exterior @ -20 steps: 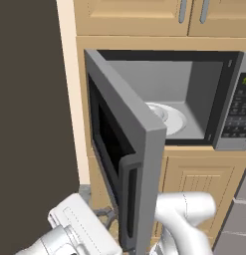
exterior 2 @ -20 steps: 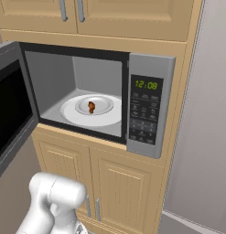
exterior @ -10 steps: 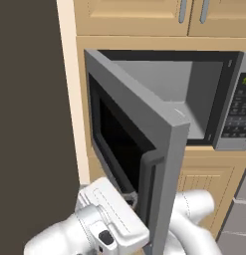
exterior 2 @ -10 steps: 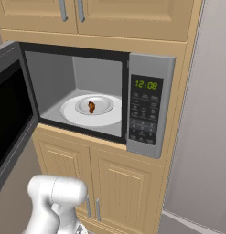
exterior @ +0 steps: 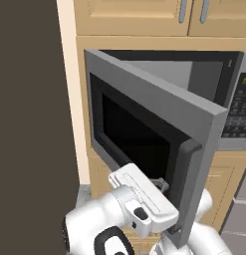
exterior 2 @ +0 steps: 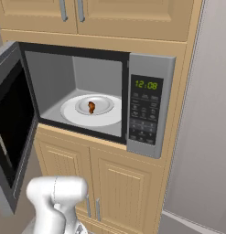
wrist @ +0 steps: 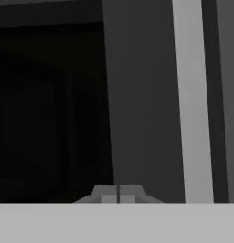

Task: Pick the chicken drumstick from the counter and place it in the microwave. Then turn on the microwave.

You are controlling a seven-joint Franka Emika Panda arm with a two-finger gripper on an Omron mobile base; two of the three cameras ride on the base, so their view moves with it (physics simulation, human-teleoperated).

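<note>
One chicken drumstick [exterior 2: 91, 107] lies on the white turntable [exterior 2: 103, 119] inside the microwave [exterior 2: 146, 109] — the placement step is judged complete. One door [exterior: 154, 144] hangs on the left side of the cavity. Compared with a second ago, this door has swung well toward the opening; it now stands roughly half closed and hides most of the cavity in the left base view.

The gripper [wrist: 118, 193] sits against the outer face of the door in the hand view, fingers closed together and holding nothing, with the dark window to one side.

Remaining work, as judged: push the door fully shut, then press a start key on the one keypad panel [exterior 2: 144, 119] — its clock display is lit. Two cabinet doors [exterior 2: 87, 183] sit below the microwave.
</note>
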